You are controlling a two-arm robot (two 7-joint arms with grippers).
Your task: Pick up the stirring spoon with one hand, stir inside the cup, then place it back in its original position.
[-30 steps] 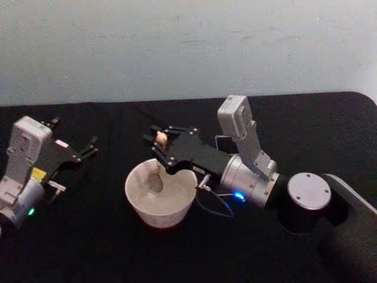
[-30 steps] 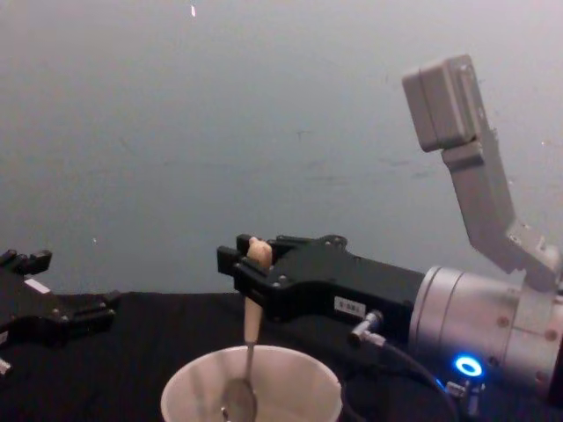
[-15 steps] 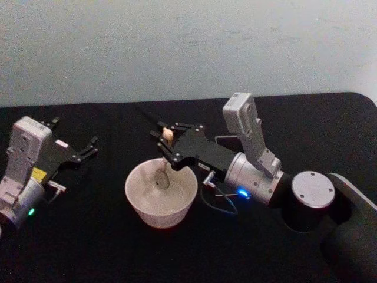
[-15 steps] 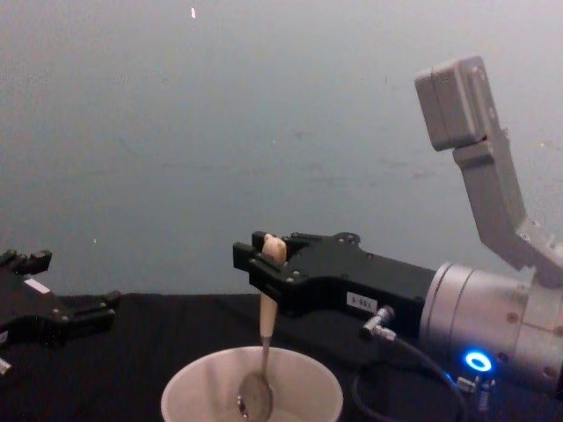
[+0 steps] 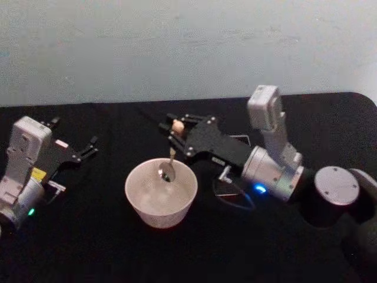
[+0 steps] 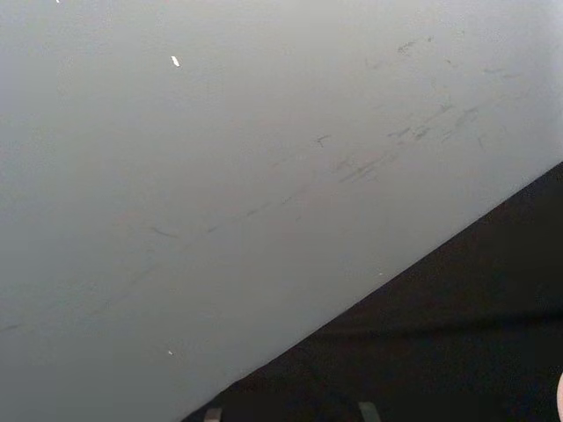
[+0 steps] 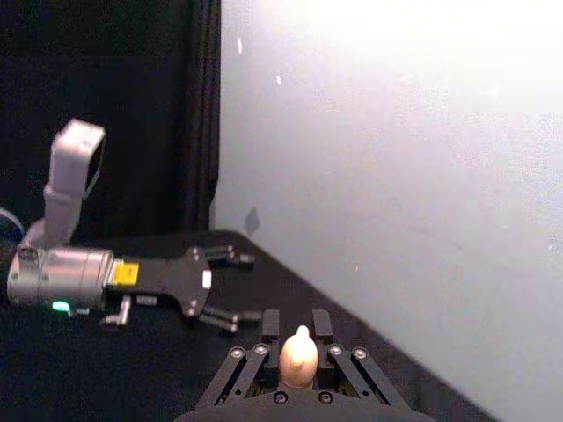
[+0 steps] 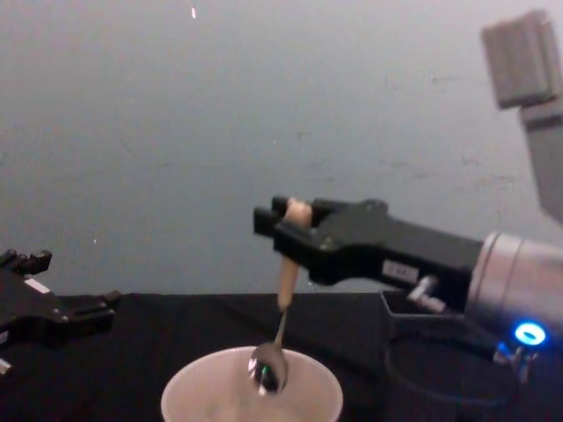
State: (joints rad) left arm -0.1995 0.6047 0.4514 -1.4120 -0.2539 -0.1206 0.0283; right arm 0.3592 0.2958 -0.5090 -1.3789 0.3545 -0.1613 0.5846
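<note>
Head view: my right end effector (image 5: pixel 174 125), clamped on the spoon (image 5: pixel 171 158), has lifted toward 1 o'clock, and the bowl now hangs over the 12 o'clock rim of the cup (image 5: pixel 159 213). At 9 o'clock my left end effector (image 5: pixel 73 135) sits open. Chest view: the bowl has risen to rim level. I see a black desk (image 5: pixel 88 247) and a pale wall (image 5: pixel 177 47).

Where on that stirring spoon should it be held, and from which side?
Probably the beige handle just under the knob, pinched from the sides. The stirring spoon hangs nearly upright, bowl down over the cup, so its thin handle is free all round, and the knob would stop slipping. The right gripper holds it there. The left gripper lies idle at left.
</note>
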